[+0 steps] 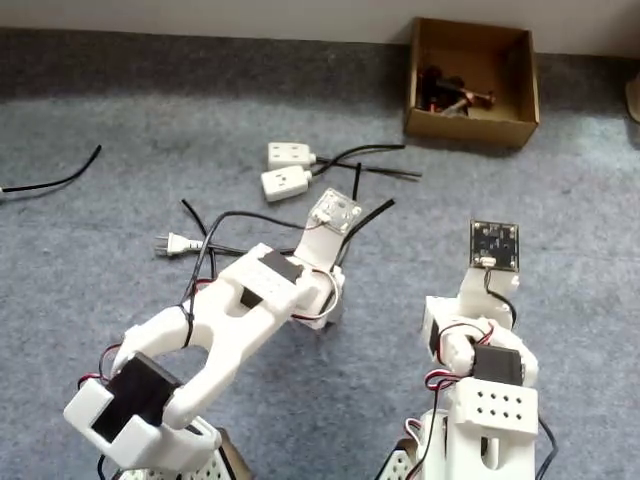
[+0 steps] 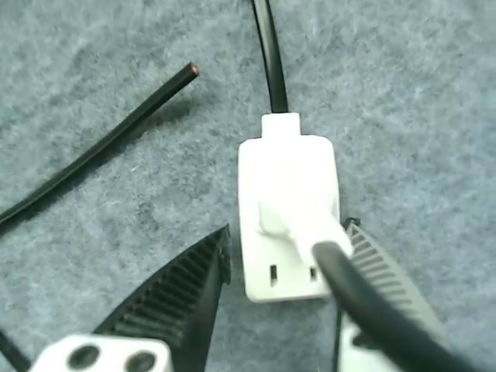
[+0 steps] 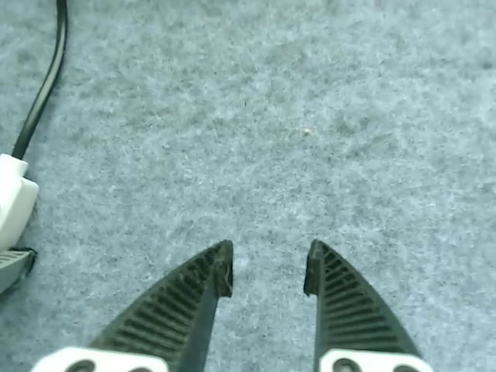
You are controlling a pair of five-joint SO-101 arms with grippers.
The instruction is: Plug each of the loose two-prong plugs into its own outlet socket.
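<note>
Place: looks like a hobby workroom
Counter (image 1: 570, 190): gray carpet on top
Far right: cardboard box (image 1: 468, 128) holding small parts (image 1: 450, 95)

- Cardboard box (image 1: 470, 128), far right: dark and reddish contents, too small to identify.
- Black cord (image 1: 50, 182), far left: cut off by the picture's edge.
- Socket (image 2: 287, 186): near corner covered by a blurred black cable (image 2: 372, 310).
- White block (image 3: 12, 201) on a cord: mostly cut off, kind uncertain.

I saw far white plastic outlet socket (image 1: 290, 154) and near twin socket (image 1: 285, 182) lying side by side, slot faces up. White two-prong plug (image 1: 178, 243) lay loose, flat, well apart. Third white socket (image 2: 288, 178) lay flat, slots showing.
</note>
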